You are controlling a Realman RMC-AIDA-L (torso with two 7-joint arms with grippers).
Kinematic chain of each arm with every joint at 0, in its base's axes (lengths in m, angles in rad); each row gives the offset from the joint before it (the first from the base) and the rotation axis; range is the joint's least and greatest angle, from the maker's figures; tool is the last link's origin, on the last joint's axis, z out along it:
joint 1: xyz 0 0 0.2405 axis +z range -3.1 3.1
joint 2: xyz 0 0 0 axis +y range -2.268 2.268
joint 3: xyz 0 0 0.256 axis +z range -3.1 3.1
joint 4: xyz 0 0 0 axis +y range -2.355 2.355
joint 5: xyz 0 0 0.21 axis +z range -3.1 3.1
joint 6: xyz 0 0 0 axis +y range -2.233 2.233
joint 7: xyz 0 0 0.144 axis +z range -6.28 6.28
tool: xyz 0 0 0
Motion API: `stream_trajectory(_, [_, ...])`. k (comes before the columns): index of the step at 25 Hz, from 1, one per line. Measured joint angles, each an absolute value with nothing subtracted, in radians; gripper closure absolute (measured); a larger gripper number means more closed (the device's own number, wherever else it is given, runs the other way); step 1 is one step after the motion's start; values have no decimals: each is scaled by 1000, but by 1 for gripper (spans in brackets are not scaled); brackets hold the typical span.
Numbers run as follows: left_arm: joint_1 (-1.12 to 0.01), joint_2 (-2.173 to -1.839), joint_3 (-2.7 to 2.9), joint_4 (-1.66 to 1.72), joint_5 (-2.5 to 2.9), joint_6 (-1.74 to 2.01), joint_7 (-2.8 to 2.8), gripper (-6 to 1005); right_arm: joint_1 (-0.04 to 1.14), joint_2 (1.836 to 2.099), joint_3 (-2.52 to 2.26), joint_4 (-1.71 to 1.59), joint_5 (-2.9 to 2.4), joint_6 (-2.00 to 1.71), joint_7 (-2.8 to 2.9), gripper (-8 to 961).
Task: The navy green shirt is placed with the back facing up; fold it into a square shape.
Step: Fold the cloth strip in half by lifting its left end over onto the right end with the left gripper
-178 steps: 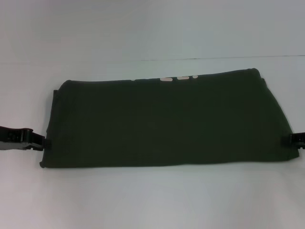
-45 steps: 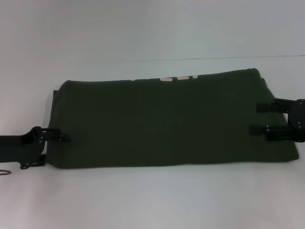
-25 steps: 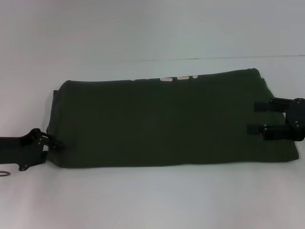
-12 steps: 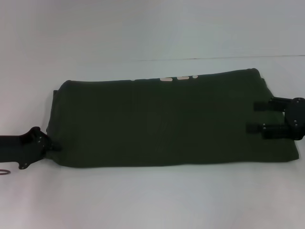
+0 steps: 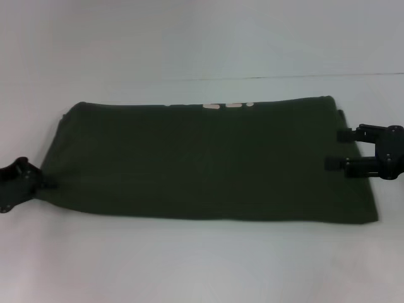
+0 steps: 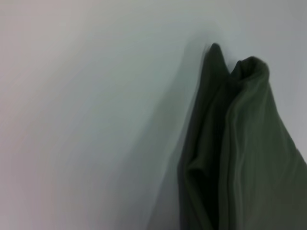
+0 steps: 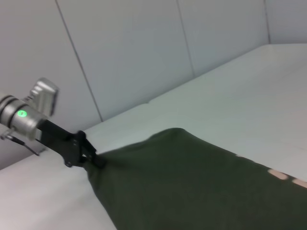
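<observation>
Where folded into a long band on the white surface [image 5: 202,265]: navy green shirt [image 5: 208,161], pinched at its near-left corner by left tool [image 5: 39,183]; right tool [image 5: 333,149] spread over its right end.

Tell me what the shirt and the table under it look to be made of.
The shirt looks like soft matte knit cloth, likely cotton: it folds into limp rounded ridges where the left gripper pinches its end. The table looks like a smooth white hard top, perhaps laminate, with a faint sheen; which exactly is unclear.
</observation>
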State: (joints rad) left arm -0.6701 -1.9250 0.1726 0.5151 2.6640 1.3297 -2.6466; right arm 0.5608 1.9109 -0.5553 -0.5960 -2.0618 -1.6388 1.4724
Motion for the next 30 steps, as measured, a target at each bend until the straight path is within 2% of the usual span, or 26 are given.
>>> stream_trajectory(18, [-568, -1888, 116, 671, 2672, 1507, -2597, 983, 556, 1908, -555, -594, -2078, -1570, 1501, 22])
stream_trajectory(27, [-572, -1886, 119, 671, 2671, 1507, -2590, 983, 557, 1912, -556, -594, -2079, -1557, 1502, 23])
stream_trajectory(30, [-607, -1866, 121, 698, 2632, 1551, -2586, 983, 552, 1918, -540, -594, -2074, -1484, 1514, 23])
